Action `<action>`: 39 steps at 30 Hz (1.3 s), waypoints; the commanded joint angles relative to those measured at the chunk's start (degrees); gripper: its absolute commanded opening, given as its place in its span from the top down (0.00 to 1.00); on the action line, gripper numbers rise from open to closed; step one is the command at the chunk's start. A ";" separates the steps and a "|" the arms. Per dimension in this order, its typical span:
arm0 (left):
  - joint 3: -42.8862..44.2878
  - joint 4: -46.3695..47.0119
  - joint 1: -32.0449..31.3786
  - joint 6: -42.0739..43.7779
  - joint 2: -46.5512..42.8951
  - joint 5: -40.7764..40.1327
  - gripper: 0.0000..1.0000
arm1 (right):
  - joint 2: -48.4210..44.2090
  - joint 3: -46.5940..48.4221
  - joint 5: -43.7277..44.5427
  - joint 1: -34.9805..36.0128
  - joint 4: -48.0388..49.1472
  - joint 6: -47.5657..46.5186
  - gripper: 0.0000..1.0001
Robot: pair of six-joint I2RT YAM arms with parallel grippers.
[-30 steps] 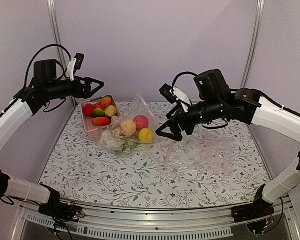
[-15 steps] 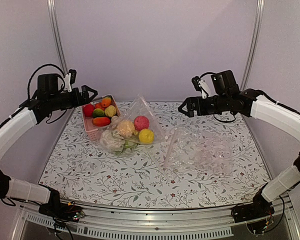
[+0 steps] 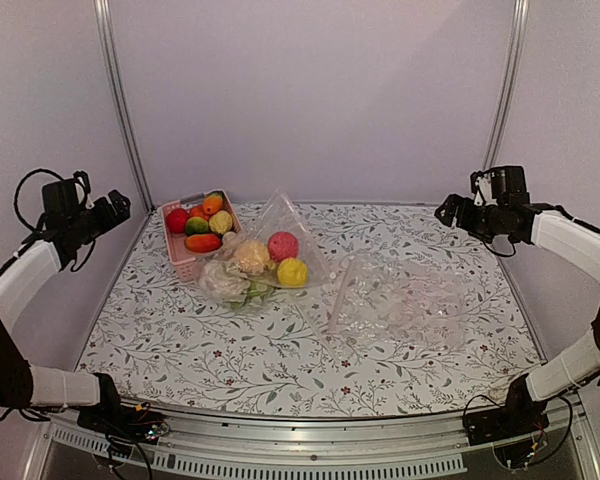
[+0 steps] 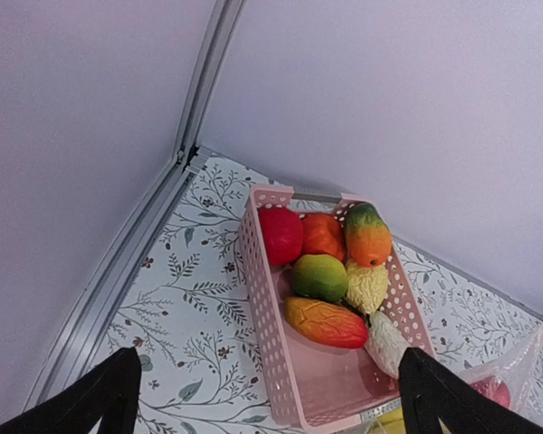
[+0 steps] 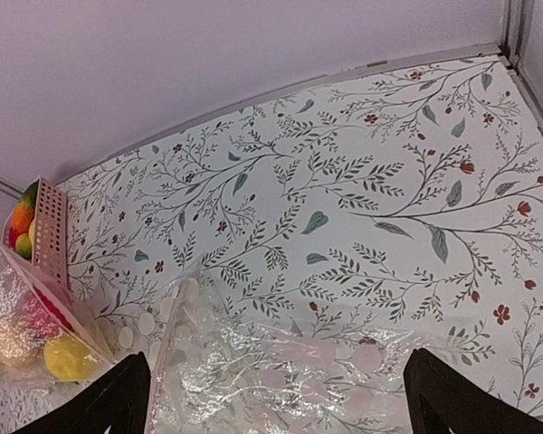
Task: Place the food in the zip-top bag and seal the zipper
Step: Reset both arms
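The zip-top bag (image 3: 276, 222) stands in a peaked heap mid-table and holds food: a pink ball (image 3: 282, 245), a yellow ball (image 3: 292, 271) and a whitish piece (image 3: 253, 255). I cannot make out its zipper. More food (image 3: 202, 225) fills the pink basket (image 3: 179, 258) just behind-left of it. My left gripper (image 3: 115, 205) hovers open at the far left edge, looking down on the basket (image 4: 258, 298) and its fruit (image 4: 321, 276). Far to the right, my right gripper (image 3: 445, 212) is open and empty. The bag (image 5: 18, 289) with the yellow ball (image 5: 65, 355) shows at the left of the right wrist view.
A larger crinkled clear bag (image 3: 405, 305) lies flat on the right half of the flowered table, below my right gripper (image 5: 281, 398), its pinkish strip along its left edge (image 5: 163, 362). Metal posts (image 3: 120, 110) stand at the back corners.
Both arms have drawn back from the middle, the left one to the left edge and the right one to the right edge. Both grippers stayed open. The bags and food have not moved.
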 commanded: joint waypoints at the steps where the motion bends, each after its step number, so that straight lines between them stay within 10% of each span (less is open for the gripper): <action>1: -6.23 11.26 -0.03 4.80 -5.34 -10.64 0.00 | -6.07 -5.20 5.88 -3.52 8.47 -1.22 0.01; 22: -29.67 52.40 -9.07 14.89 7.39 -18.97 0.01 | -6.35 -41.53 19.60 -7.41 69.74 -8.71 0.01; 39: -30.52 52.44 -9.11 14.31 7.15 -20.40 0.01 | -3.15 -43.13 20.63 -7.44 76.08 -8.30 0.01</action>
